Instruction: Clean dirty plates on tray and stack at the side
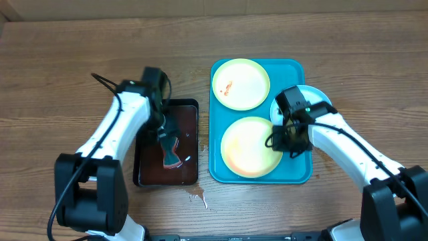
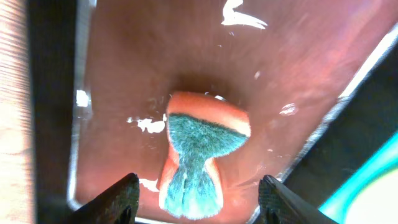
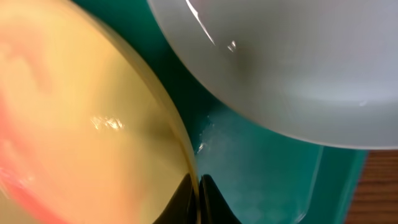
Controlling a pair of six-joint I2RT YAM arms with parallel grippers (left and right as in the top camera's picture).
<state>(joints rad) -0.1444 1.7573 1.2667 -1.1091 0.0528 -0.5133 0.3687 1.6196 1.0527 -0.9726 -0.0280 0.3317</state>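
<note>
Wooden table (image 1: 67, 53) bears one turquoise tray (image 1: 292, 69) and three plates (image 1: 241, 84).

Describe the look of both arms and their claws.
The left arm and right arm have smooth white tubular links, black joints, black bases and thin black cables. The left claw and right claw have black tapered fingers.

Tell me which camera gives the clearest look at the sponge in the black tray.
Left wrist: the sponge sits near the middle of the frame, orange with a teal scrub face, lying in reddish liquid. Overhead shows it small, by the left gripper. Right wrist shows none of it.
</note>
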